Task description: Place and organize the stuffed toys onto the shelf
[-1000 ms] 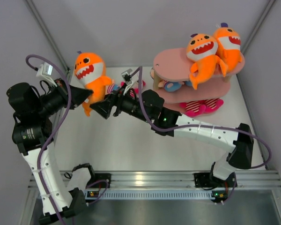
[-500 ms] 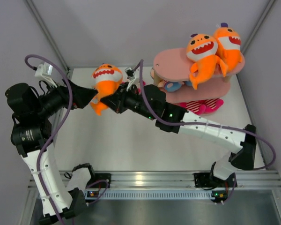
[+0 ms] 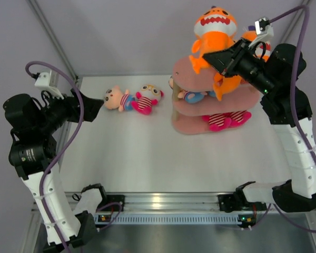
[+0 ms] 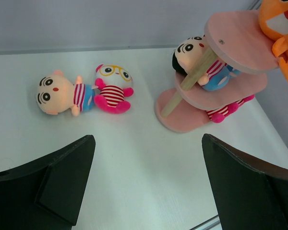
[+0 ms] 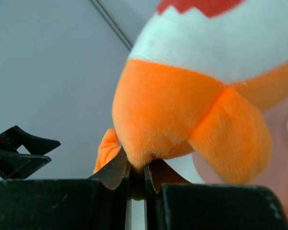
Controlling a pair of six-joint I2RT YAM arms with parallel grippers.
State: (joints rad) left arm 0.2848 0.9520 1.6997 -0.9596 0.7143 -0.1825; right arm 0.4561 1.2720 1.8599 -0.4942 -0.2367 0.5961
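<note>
My right gripper [image 3: 208,57] is shut on the underside of an orange shark plush [image 3: 216,23], holding it in the air over the top board of the pink shelf [image 3: 183,67]. In the right wrist view the fingers [image 5: 119,168] pinch orange fur of the shark [image 5: 192,105]. Two more sharks [image 3: 225,83] [image 3: 248,36] lie on the top board, partly hidden by my arm. A blue doll [image 3: 192,96] lies on the middle board and a striped doll [image 3: 221,120] on the bottom one. Two dolls [image 4: 55,93] [image 4: 113,91] lie on the table. My left gripper [image 4: 148,143] is open and holds nothing.
The shelf [image 4: 230,38] stands at the back right, near the right wall. The two loose dolls [image 3: 116,97] [image 3: 147,97] lie at the back left, just ahead of my left gripper [image 3: 95,103]. Grey walls close in the table on three sides.
The left gripper opened and let go of the shark. The right gripper shut on it and carried it from the back left up over the shelf's top board.
</note>
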